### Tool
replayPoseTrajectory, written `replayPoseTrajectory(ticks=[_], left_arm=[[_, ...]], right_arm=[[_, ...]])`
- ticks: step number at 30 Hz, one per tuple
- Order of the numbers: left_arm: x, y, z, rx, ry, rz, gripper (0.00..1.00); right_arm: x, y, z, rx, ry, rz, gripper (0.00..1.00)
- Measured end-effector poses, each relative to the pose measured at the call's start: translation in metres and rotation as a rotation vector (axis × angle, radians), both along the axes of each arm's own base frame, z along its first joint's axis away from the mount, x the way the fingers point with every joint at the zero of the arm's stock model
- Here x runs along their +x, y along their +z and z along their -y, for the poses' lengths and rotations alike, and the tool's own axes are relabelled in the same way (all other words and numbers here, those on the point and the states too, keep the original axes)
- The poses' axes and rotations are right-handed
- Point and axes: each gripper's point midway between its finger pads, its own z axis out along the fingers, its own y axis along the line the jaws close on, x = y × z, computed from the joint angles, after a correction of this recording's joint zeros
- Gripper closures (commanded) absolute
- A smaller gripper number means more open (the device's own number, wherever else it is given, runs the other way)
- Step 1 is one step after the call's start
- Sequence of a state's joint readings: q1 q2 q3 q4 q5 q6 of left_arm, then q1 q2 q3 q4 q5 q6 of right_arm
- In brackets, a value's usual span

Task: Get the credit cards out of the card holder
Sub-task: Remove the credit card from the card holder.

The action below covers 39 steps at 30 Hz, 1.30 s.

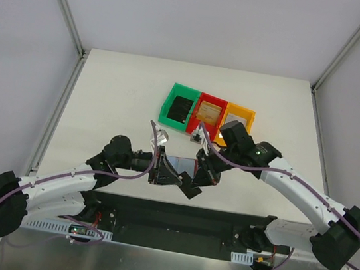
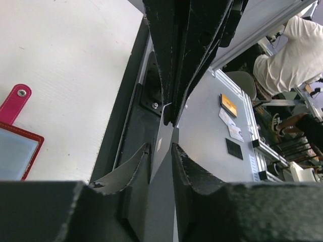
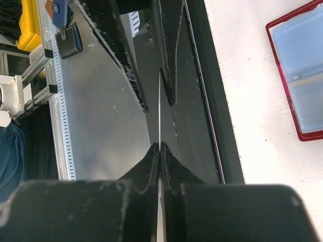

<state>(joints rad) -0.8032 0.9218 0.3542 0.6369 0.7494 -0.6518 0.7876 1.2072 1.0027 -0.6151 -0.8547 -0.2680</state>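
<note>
Green rectangular plastic bin [image 1: 181, 110], red plastic bin [image 1: 208, 115], orange plastic bin [image 1: 240, 118]: one row (walls touching), just beyond right gripper [image 1: 195, 176], on white tabletop [image 1: 104, 104].

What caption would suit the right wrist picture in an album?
Right gripper pinches a thin card edge-on; the open red card holder lies on the white table.

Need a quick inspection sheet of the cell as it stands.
Surface: white table, dark strip at near edge.
Job's things: card holder lies open; silvery card held off the table; black card in green bin; tan card in red bin.
Clutter: orange bin, partly hidden.
Grippers: right pincer shut on silvery card; left pincer flanks it, grip unclear.
Cables: purple cables along both arms.
Surroundings: person in white shirt off-table.
</note>
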Motion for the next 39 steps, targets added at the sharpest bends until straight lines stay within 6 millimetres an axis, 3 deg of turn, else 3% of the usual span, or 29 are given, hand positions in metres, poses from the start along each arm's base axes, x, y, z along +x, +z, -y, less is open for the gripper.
replayPoseTrajectory(ticks=[3, 4, 8, 12, 15, 21, 25, 29, 33, 39], left_arm=[[-0.001, 0.0, 0.001, -0.002, -0.008, -0.005, 1.0], [-0.001, 0.001, 0.001, -0.003, -0.009, -0.007, 1.0], [-0.003, 0.005, 0.001, -0.019, -0.024, 0.001, 1.0], [-0.001, 0.008, 0.001, -0.031, -0.013, 0.011, 1.0], [0.004, 0.009, -0.001, -0.05, 0.04, 0.025, 1.0], [0.027, 0.01, -0.016, -0.127, 0.219, 0.033, 1.0], [0.039, 0.005, -0.026, -0.187, 0.33, 0.021, 1.0], [0.046, 0.017, -0.029, -0.264, 0.378, 0.021, 1.0], [0.05, 0.03, -0.029, -0.327, 0.395, 0.022, 1.0], [0.055, 0.025, -0.025, -0.328, 0.4, -0.036, 1.0]], right_arm=[[-0.001, 0.001, 0.0, 0.0, 0.008, 0.002, 0.99], [-0.002, 0.001, 0.0, 0.0, 0.01, 0.001, 0.97], [-0.003, 0.001, 0.0, -0.005, 0.012, 0.001, 0.68], [-0.001, 0.0, 0.001, -0.012, -0.001, 0.008, 0.56], [0.01, 0.007, 0.004, 0.024, -0.061, 0.043, 0.53], [0.045, 0.013, 0.029, 0.172, -0.339, 0.097, 0.55], [0.053, 0.0, 0.025, 0.245, -0.442, 0.069, 0.52], [0.062, -0.005, 0.019, 0.303, -0.513, 0.031, 0.47], [0.072, 0.003, 0.014, 0.371, -0.563, 0.017, 0.46], [0.086, 0.025, 0.007, 0.475, -0.608, 0.033, 0.47]])
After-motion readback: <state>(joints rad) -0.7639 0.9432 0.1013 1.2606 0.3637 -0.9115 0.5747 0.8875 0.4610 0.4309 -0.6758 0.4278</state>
